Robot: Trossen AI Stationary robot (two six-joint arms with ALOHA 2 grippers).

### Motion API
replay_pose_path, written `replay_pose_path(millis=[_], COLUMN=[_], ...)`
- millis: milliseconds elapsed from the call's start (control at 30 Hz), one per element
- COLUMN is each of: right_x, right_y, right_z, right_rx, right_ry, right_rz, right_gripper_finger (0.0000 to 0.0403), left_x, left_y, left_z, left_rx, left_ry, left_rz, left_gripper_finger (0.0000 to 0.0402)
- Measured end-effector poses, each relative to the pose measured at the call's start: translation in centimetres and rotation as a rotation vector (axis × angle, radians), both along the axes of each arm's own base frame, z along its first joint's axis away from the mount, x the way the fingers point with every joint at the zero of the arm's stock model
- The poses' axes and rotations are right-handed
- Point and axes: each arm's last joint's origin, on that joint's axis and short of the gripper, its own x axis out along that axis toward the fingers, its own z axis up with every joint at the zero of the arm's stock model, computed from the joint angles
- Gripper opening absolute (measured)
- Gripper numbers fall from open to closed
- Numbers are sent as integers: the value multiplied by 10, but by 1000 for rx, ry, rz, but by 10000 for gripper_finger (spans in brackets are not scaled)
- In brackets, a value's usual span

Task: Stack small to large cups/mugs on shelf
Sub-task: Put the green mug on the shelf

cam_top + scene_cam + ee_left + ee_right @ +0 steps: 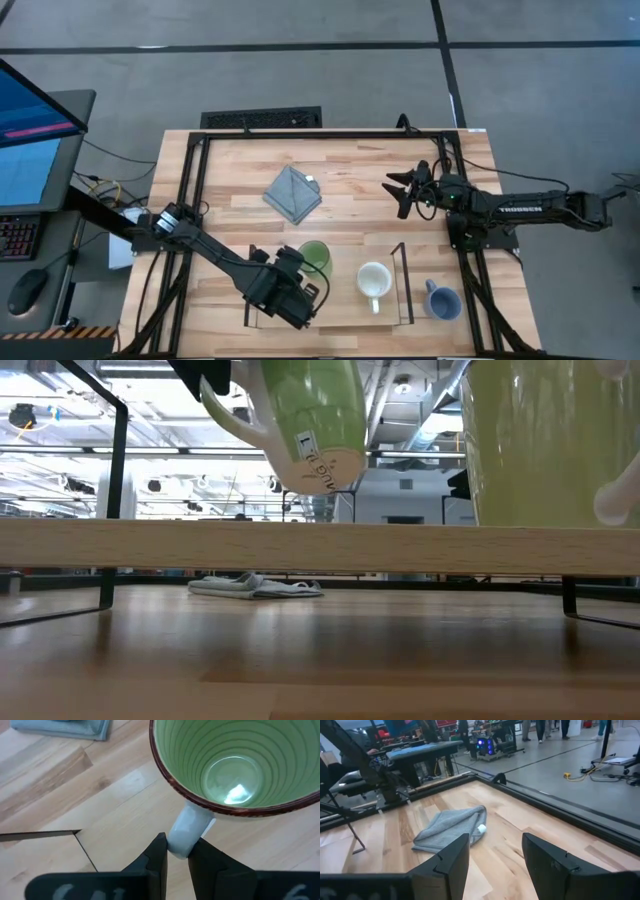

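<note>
My left gripper (300, 275) is shut on the handle of the green mug (314, 257), which hangs above the left part of the shelf (400, 262). In the low view the green mug (310, 420) is clear of the light-wood shelf board (320, 547). The cream-white mug (374, 282) stands on its base on the shelf, and also shows in the low view (550, 440). The blue-grey mug (441, 300) stands on the table right of the shelf. My right gripper (400, 190) is open and empty over the table's far right part. My left gripper pinches the green mug's pale handle (186, 834) between its two fingers (157, 857). The fingers come from the table's near-left side and slant down. The mug (235, 765) is lifted clear of the shelf board, mouth up and tilted.
A grey folded cloth (292, 193) lies on the table behind the shelf; it also shows in the right wrist view (451, 827) and the low view (255, 586). The shelf's black wire-frame ends (115, 500) stand at both sides of the board.
</note>
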Motion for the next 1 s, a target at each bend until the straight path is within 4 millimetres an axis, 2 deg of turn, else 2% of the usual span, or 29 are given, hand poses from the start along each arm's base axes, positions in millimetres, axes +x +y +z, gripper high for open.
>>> replay_pose_path(millis=[233, 500, 733, 1000], right_x=[0, 0, 0, 0], right_y=[0, 0, 0, 0], right_z=[0, 0, 0, 0], right_rx=[-7, -7, -8, -8], right_ry=[0, 4, 4, 5], right_rz=[1, 0, 0, 0], right_gripper_finger=[205, 205, 205, 205], left_x=[9, 9, 17, 20], left_y=[-3, -2, -7, -7], left_z=[-17, -16, -32, -34], left_rx=[-4, -10, -18, -36], left_ry=[45, 38, 87, 96], left_rz=[0, 18, 12, 12], left_gripper_finger=[39, 39, 39, 41])
